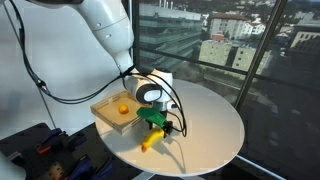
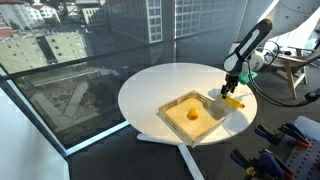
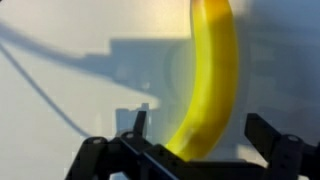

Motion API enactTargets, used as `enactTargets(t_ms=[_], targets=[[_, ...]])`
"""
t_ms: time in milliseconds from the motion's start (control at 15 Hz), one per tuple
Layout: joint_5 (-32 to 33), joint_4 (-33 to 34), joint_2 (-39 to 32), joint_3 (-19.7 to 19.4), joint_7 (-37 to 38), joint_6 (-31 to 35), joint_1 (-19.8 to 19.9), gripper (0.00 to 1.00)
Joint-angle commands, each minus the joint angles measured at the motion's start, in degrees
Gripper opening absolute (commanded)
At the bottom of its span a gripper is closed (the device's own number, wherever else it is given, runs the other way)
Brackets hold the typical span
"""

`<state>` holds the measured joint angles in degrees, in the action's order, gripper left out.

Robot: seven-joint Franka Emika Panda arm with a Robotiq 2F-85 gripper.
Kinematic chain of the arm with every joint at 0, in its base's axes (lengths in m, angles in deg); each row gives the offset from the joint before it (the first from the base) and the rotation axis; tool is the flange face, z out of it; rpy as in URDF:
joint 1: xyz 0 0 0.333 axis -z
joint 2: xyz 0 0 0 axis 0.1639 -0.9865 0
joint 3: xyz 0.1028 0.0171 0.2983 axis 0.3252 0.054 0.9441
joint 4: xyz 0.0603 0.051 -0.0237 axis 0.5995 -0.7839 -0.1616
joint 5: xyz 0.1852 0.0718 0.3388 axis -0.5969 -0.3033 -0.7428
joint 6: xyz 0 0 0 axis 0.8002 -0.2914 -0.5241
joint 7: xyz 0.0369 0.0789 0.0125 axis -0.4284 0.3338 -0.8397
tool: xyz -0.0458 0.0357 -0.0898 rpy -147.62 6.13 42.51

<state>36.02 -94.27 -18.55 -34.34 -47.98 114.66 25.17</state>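
Observation:
A yellow banana [image 3: 208,80] lies on the round white table [image 1: 205,125]. It also shows in both exterior views [image 1: 149,143] [image 2: 234,101]. My gripper [image 3: 200,125] hangs just above it, open, with one finger on each side of the banana and gaps between the fingers and the fruit. In the exterior views the gripper [image 1: 155,120] [image 2: 229,88] points down over the banana near the table's edge. The banana's lower end is hidden behind the gripper body in the wrist view.
A shallow wooden tray [image 1: 104,112] [image 2: 172,120] stands on the table beside the banana with an orange ball [image 1: 121,109] [image 2: 192,115] in it. Large windows stand behind the table. Clamps sit on the edge of a metal stand beside the table.

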Motion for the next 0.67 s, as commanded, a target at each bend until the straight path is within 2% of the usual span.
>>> enactTargets(t_ms=[0,400,467,533,600], targets=[[1.48,0.5,-0.61,0.55,1.5,0.16,0.27,1.0],[1.54,0.77,-1.56,0.9,1.55,0.63,0.07,1.0],[1.55,0.84,-1.65,0.89,1.57,0.58,0.08,0.75],[1.59,0.81,-1.66,0.82,1.64,0.67,0.04,0.74],[1.52,0.82,-1.61,0.93,1.49,0.58,0.18,0.66]])
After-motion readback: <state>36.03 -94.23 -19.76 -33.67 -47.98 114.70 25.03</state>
